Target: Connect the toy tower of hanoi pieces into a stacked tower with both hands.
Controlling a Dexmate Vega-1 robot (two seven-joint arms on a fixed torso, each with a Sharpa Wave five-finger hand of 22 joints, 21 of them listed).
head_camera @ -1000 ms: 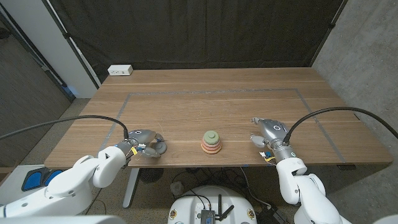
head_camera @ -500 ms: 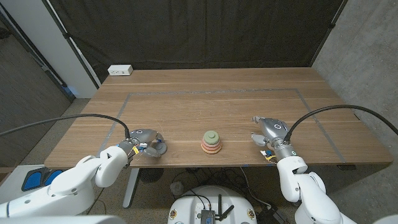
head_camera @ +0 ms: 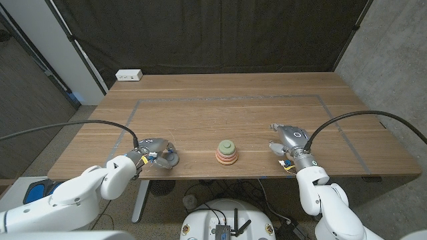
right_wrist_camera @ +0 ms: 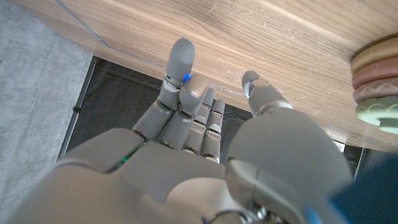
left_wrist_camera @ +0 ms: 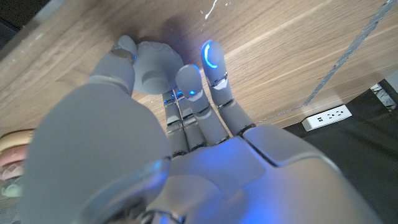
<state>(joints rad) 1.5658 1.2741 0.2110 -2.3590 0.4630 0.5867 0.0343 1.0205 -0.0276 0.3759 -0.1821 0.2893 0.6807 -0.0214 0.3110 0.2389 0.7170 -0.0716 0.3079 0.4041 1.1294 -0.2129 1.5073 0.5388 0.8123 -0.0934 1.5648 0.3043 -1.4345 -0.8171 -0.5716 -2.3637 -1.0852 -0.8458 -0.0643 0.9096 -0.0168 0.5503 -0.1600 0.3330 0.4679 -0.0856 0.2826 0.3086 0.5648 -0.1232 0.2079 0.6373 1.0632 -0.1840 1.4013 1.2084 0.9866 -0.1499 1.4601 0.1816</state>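
A short stack of rings (head_camera: 227, 153), pink and tan with a green top, stands near the table's front edge at the middle. It also shows at the edge of the left wrist view (left_wrist_camera: 12, 168) and of the right wrist view (right_wrist_camera: 376, 81). To the stack's left, my left hand (head_camera: 153, 154) holds a grey-blue hanoi piece (head_camera: 167, 159) low on the table. In the left wrist view the thumb and fingers (left_wrist_camera: 189, 81) close around that pale grey piece (left_wrist_camera: 155, 65). My right hand (head_camera: 288, 143) stands to the stack's right, fingers apart and holding nothing.
A white power strip (head_camera: 129, 75) lies at the table's far left corner. A grey tape outline (head_camera: 227, 99) marks a rectangle on the wooden table (head_camera: 227, 120). Black cables trail from both wrists off the sides.
My left hand has shifted very slightly over the grey piece. The stack and my right hand have stayed put.
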